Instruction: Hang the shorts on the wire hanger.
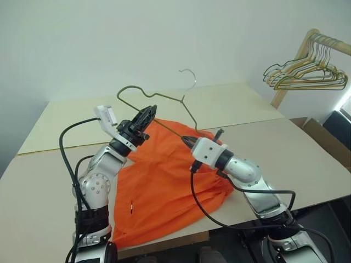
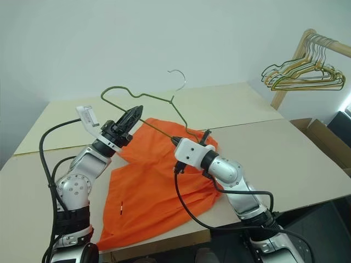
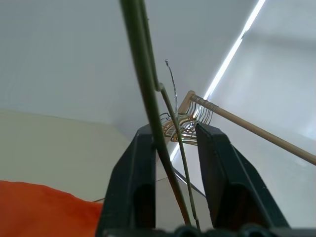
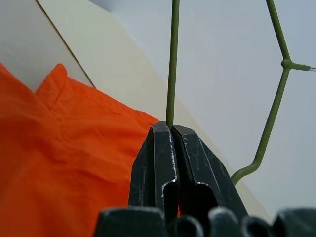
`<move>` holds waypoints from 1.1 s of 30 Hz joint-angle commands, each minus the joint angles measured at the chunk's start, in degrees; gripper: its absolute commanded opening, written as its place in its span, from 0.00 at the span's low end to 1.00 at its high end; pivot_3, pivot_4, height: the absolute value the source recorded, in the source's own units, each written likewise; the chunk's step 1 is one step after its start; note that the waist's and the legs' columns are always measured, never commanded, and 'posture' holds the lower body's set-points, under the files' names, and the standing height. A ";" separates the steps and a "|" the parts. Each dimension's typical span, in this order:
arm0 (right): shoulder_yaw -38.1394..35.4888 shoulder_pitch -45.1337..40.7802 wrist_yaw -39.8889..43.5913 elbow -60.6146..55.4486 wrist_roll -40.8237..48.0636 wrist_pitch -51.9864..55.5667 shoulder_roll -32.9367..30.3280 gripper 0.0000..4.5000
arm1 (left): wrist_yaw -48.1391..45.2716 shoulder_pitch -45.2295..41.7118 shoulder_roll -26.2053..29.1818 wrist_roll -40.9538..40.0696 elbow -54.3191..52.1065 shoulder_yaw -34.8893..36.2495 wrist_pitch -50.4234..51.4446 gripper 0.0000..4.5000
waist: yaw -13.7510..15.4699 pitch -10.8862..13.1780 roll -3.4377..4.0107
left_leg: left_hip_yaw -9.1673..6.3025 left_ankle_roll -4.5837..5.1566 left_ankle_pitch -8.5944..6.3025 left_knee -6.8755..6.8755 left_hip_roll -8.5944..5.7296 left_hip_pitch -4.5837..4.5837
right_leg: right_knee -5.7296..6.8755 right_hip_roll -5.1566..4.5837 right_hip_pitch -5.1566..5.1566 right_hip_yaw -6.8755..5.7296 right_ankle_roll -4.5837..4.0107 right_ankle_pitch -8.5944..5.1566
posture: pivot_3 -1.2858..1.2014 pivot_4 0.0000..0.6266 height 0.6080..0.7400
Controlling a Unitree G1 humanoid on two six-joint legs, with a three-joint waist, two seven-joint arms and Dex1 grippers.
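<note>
right tool (image 4: 171, 129) pinching thin olive wire hanger (image 1: 164, 109) | left tool (image 3: 173, 148) spread around wire | orange cloth shorts (image 1: 159, 181) beneath both tools, to be threaded with hanger kept level

Both arms are raised over the counter (image 2: 285, 148), holding the wire hanger (image 2: 159, 118) up in the air between them. The right claw (image 2: 174, 140) is pinched tight on the end of the hanger's long bottom wire, while the left claw (image 2: 133, 116) reaches up to the same wire near the hanger's far corner, its black fingers (image 2: 129, 119) around it. The hook stands up against the pale wall. Under the arms the shorts (image 2: 153, 186) lie spread flat on the counter, reaching its near edge. At the far right a bunch of hangers (image 2: 304, 74) hangs on a wooden rail (image 2: 334, 46), with a cardboard box (image 2: 329, 143) beneath.
</note>
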 commanded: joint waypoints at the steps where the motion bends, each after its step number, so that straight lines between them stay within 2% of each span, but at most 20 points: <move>1: -0.52 -0.60 -1.13 -1.74 -0.98 -1.73 1.01 0.00 | 0.53 -1.02 -0.45 -1.95 -1.18 0.90 -0.93 0.03 | 0.00 0.00 0.00 | 0.00 0.00 0.00 0.00 0.00 0.00 | 0.00 0.00 0.00 0.00 0.00 0.00 | 0.49 0.00 1.00; 5: 0.28 -0.55 -0.97 -1.77 -2.65 -2.52 1.10 0.00 | 0.87 -1.17 -0.26 -2.87 -1.21 1.02 -1.08 0.01 | 0.00 0.00 -0.01 | 0.00 0.00 0.00 0.00 0.00 -0.01 | 0.00 0.00 -0.01 0.00 0.00 0.00 | 0.49 0.00 1.00; 8: 1.44 -0.76 -1.33 -0.99 -5.86 -4.90 0.00 0.17 | -0.77 -0.64 0.62 -2.46 -2.33 0.19 -1.29 0.00 | -0.02 0.00 -0.01 | 0.00 0.00 0.00 0.00 -0.01 0.01 | 0.00 0.01 0.01 -0.01 0.00 0.00 | 0.49 0.00 1.00; 10: 1.66 -1.03 -1.58 -0.32 -6.72 -6.40 -0.28 0.33 | -1.61 -0.38 0.69 -0.69 -2.79 -0.45 -3.06 0.00 | -0.06 0.00 -0.01 | 0.02 0.00 0.00 0.00 0.00 0.00 | 0.00 0.02 -0.01 0.00 0.00 0.00 | 0.49 0.00 1.00; 14: -0.20 -0.72 0.03 -0.95 -4.18 -6.36 -0.05 0.65 | -3.11 -1.09 1.08 -0.50 -1.77 0.70 -5.48 0.00 | -0.03 0.00 -0.02 | 0.02 0.00 0.00 0.00 -0.01 0.01 | -0.01 0.02 0.01 0.00 0.00 0.00 | 0.49 0.00 1.00; 15: -1.64 -0.57 1.36 -1.81 -1.05 -4.67 0.30 0.72 | -4.39 -1.21 1.90 -0.54 -1.50 1.03 -5.92 0.00 | -0.03 0.00 -0.02 | 0.02 0.00 0.00 0.00 -0.01 0.01 | -0.01 0.01 0.01 0.00 0.00 0.00 | 0.49 0.00 1.00; 17: -5.21 -0.31 6.08 -4.26 7.50 -1.31 -0.55 0.72 | -7.79 -1.50 4.24 -1.29 -0.95 2.10 -6.39 0.00 | -0.04 0.01 -0.03 | 0.01 0.00 0.00 -0.01 0.00 0.01 | -0.02 0.02 0.01 0.00 0.00 0.00 | 0.49 0.00 1.00; 20: -11.32 -0.73 13.02 -7.70 21.24 9.65 -2.83 0.72 | -13.49 -1.74 8.43 -4.47 -0.60 3.78 -4.98 0.00 | -0.03 0.02 -0.04 | -0.01 0.02 -0.01 -0.01 0.01 -0.01 | -0.04 0.03 0.01 -0.02 0.00 0.00 | 0.49 0.00 1.00; 24: -20.49 -6.45 28.48 -4.15 44.86 31.71 -13.39 0.72 | -28.43 -2.03 17.54 -9.87 0.90 5.67 -1.82 0.00 | -0.02 0.10 -0.08 | -0.02 0.25 -0.13 -0.01 0.03 0.01 | -0.09 0.01 0.06 -0.07 0.00 0.00 | 0.49 0.00 1.00; 27: -19.83 -11.11 36.39 1.76 51.10 41.16 -18.97 0.72 | -34.37 -3.71 20.59 -12.49 3.43 6.42 -0.72 0.00 | 0.00 0.11 -0.07 | -0.02 0.47 -0.26 0.00 0.07 0.04 | -0.08 0.02 0.09 -0.12 -0.03 -0.02 | 0.49 0.00 1.00; 29: -17.73 -13.39 41.55 5.72 51.71 42.72 -21.25 0.72 | -38.21 -4.79 21.75 -13.73 4.82 6.76 -0.49 0.00 | -0.03 0.11 -0.08 | -0.04 0.51 -0.28 -0.02 0.11 0.07 | -0.12 0.04 0.15 -0.16 -0.04 -0.02 | 0.49 0.00 1.00; 33: -14.38 -17.47 51.05 12.90 53.32 45.56 -21.79 0.72 | -41.76 -6.90 21.24 -14.94 7.18 7.22 -1.15 0.00 | -0.07 0.11 -0.10 | 0.02 0.60 -0.33 0.01 0.10 0.10 | -0.14 -0.01 0.19 -0.13 -0.03 -0.02 | 0.49 0.00 1.00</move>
